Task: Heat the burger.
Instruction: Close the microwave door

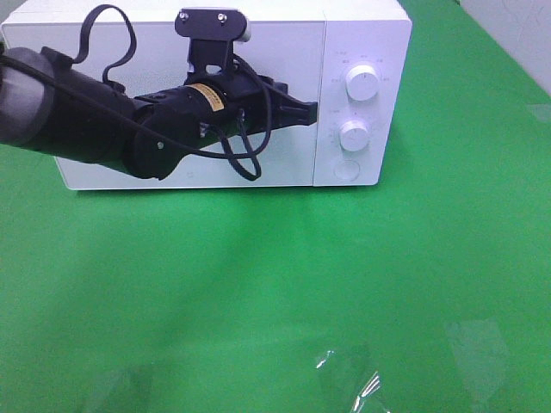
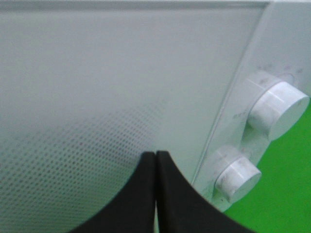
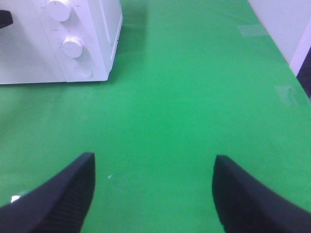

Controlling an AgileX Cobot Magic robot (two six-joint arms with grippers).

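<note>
No burger in sight, guessing squishy so hold its sides gently, with left gripper [image 1: 312,110] pinched together by microwave door [image 1: 284,43], right gripper [image 3: 154,158] splayed.

We see the left arm [image 1: 86,120] as a bulky black tube with a grey cuff [image 1: 19,86], looping black cables [image 1: 108,34], a yellow label [image 1: 205,95] and a black bracket [image 1: 209,26] bearing two silver screws [image 1: 184,15], while the left gripper [image 2: 156,155] and right gripper [image 3: 154,156] have matte black curved fingers [image 3: 53,199].
</note>
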